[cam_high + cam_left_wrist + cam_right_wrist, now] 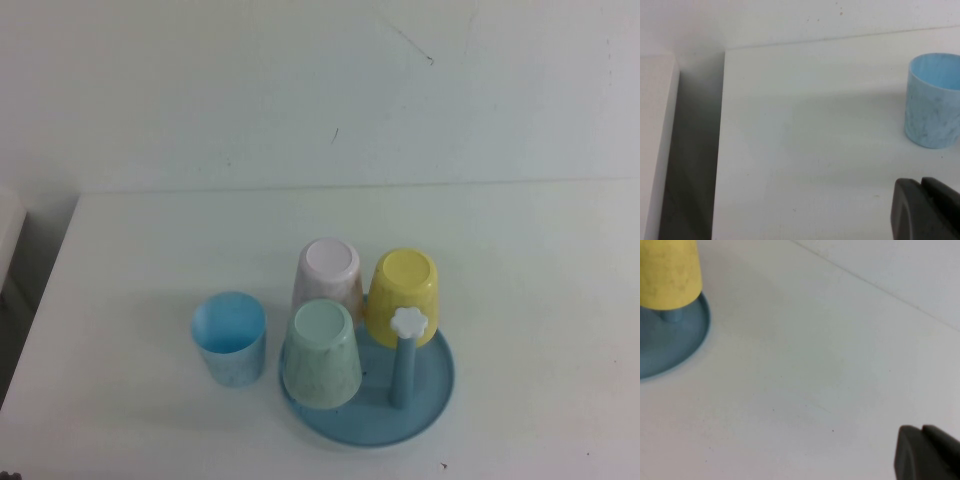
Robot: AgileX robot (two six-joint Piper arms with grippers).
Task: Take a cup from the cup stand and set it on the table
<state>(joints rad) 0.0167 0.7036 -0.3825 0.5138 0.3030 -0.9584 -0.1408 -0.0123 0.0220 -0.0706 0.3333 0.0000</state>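
High view, cup (230,338): upright, mouth up, on worktop (520,270) just left of cup stand (425,405); apart from it, off its peg.
High view, stand: mint-green cup (321,354), pink cup (327,280), yellow cup (402,295) upside down on pegs; one bare peg (404,355) with white flower knob.
High view, arms: neither in sight.
Left wrist view: left pincer (927,210) low over bare worktop, near the cup, not touching; only a dark tip visible, open or closed cannot tell.
Right wrist view: right pincer (927,452) over bare worktop, well clear of stand; same, cannot tell.
Progress: done; cup off the stand and on the worktop.
Obstacles: none seen.
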